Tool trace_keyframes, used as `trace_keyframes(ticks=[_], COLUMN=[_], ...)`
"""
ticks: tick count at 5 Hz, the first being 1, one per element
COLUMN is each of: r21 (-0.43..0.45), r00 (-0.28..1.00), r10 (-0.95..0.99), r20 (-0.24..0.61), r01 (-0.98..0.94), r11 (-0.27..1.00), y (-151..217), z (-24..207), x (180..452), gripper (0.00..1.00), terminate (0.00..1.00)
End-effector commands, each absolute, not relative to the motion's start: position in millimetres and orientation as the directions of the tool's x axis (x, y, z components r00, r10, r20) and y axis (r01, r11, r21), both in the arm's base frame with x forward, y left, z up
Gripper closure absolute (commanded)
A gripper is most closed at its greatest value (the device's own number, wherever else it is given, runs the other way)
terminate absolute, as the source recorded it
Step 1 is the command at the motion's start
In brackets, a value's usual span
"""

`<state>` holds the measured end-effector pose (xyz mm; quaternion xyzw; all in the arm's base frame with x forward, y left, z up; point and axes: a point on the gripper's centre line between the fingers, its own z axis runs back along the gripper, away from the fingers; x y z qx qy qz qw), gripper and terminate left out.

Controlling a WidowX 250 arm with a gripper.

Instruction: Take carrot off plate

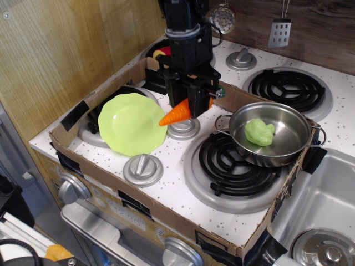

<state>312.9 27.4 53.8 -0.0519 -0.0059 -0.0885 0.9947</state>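
The orange carrot (176, 113) is held in my gripper (188, 105), tip pointing down-left, low over the grey knob disc just right of the plate. The end of its green stem shows just right of the gripper. The gripper's black fingers are shut on the carrot's thick end. The lime-green scalloped plate (130, 123) lies empty on the stove top at the left, tilted over a burner; the carrot's tip hangs just past its right rim.
A steel pan (274, 136) holding a green toy (259, 132) sits on the front right burner (236, 166). A cardboard wall (138, 202) frames the stove top. Knob discs (143, 168) lie in front. A sink (324, 205) is at the right.
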Motion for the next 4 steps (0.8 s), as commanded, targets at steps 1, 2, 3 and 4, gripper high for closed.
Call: trace_keyframes(ticks=[1,2,3,4], r21=[-0.11,-0.11,-0.092,-0.05], r00=[0.979,0.975,0.965,0.959], r10=[-0.191,-0.202,-0.234,-0.253], r20=[0.069,0.089,0.116,0.127], r01=[0.198,0.212,0.245,0.261], r11=[0.974,0.971,0.965,0.964], y=[43.8,41.9,40.0,38.4], z=[52.1,48.7,47.5,52.6], x=[338.1,346.1,348.9,349.1], gripper=[1.0,1.0,1.0,0.0], terminate=[0.0,0.0,0.0,0.0])
